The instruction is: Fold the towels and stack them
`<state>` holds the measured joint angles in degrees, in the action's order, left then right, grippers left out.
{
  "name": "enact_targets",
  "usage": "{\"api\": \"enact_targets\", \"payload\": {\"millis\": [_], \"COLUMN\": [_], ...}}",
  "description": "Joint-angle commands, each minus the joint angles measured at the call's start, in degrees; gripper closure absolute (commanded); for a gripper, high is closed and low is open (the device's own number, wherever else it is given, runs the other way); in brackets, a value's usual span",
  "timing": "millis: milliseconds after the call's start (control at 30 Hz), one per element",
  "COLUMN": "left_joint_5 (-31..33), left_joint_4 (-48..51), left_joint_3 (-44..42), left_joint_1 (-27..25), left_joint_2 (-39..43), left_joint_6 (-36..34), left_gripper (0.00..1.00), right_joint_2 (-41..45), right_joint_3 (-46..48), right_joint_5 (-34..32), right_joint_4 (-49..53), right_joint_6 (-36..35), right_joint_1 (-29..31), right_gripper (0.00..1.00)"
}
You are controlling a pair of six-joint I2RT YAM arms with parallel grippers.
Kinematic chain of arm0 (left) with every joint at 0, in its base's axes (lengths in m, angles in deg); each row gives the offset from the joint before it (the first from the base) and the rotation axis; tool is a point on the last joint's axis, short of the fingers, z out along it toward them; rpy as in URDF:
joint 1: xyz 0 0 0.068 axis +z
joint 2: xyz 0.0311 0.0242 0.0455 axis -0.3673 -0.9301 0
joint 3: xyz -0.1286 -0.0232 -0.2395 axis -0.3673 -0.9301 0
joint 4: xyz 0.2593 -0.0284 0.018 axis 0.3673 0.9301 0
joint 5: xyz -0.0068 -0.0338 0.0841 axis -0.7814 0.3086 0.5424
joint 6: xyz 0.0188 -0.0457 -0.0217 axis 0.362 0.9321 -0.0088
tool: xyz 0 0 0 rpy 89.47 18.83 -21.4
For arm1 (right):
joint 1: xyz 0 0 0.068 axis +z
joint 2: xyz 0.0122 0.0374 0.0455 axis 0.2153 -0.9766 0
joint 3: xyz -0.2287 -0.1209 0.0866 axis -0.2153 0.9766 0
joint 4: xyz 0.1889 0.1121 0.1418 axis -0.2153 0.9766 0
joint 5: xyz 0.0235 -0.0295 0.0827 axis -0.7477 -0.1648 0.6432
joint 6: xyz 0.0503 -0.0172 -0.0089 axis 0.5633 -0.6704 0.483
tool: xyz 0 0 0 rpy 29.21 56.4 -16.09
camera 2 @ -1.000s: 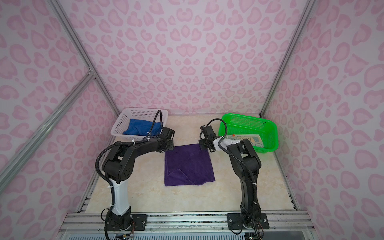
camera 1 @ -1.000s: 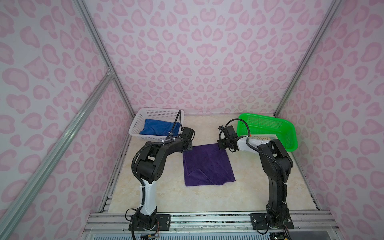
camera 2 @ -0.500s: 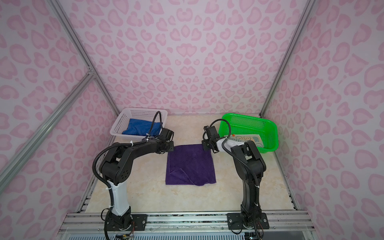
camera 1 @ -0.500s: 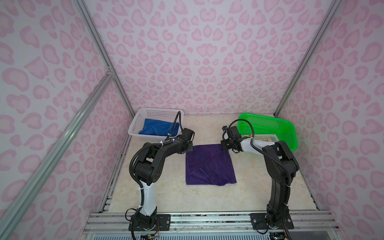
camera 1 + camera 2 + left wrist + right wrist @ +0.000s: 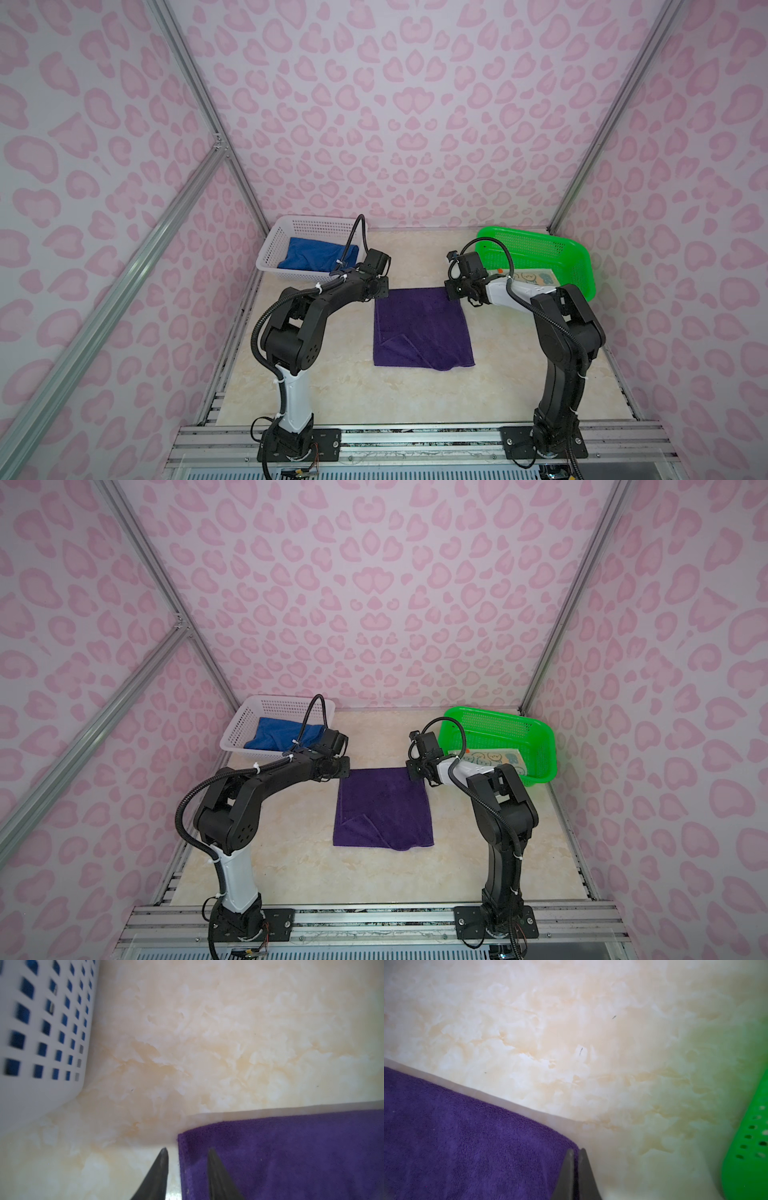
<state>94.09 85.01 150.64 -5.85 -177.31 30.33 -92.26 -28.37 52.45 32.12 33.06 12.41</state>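
Note:
A dark purple towel (image 5: pixel 422 328) (image 5: pixel 382 808) lies flat mid-table, its near left corner turned over. My left gripper (image 5: pixel 381 292) (image 5: pixel 188 1152) is open at the towel's far left corner, one finger (image 5: pixel 163 1165) over bare table and the other over the purple towel (image 5: pixel 291 1157). My right gripper (image 5: pixel 449 293) (image 5: pixel 576 1152) is shut on the far right corner of the purple towel (image 5: pixel 467 1136). A blue towel (image 5: pixel 318 257) (image 5: pixel 282 737) lies bunched in the white basket. A cream cartoon-print towel (image 5: pixel 534 279) (image 5: pixel 494 762) lies in the green basket.
The white basket (image 5: pixel 270 253) (image 5: pixel 41 1095) stands at the far left, close behind my left wrist. The green basket (image 5: pixel 540 245) (image 5: pixel 747 1147) stands at the far right, beside my right arm. Marbled tabletop (image 5: pixel 415 399) runs to the metal front rail.
The purple towel has slid slightly to the right with both grippers at its far corners. My left gripper closed and has now opened; the right one has closed and stays shut.

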Motion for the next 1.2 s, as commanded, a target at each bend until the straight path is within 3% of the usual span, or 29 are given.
{"api": "enact_targets", "payload": {"millis": [0,400,533,633,1167], "left_joint_5": [-1.1,-1.7,-1.8,-1.5,5.1], "left_joint_4": [0.8,4.8,5.3,5.2,-1.3], "left_joint_3": [1.1,5.4,5.6,5.9,7.0], "left_joint_1": [-0.1,-0.3,-0.5,-0.6,-1.1], "left_joint_2": [-0.1,-6.7,-7.8,-7.9,-0.3], "left_joint_6": [-0.8,2.9,3.3,3.3,-4.5], "left_gripper": [0.59,0.63,0.78,0.97,0.98], "right_joint_2": [-0.7,-0.6,-0.5,-0.6,2.8], "right_joint_3": [0.2,0.3,0.2,0.0,0.0], "right_joint_5": [0.5,0.5,0.6,0.7,5.8], "right_joint_4": [-0.7,-1.1,-1.1,-1.2,-4.7], "right_joint_6": [-0.6,-1.0,-1.0,-1.0,-1.5], "right_joint_1": [0.1,0.0,0.0,0.0,-3.5], "right_gripper": [1.0,1.0,1.0,1.0,1.0]}}
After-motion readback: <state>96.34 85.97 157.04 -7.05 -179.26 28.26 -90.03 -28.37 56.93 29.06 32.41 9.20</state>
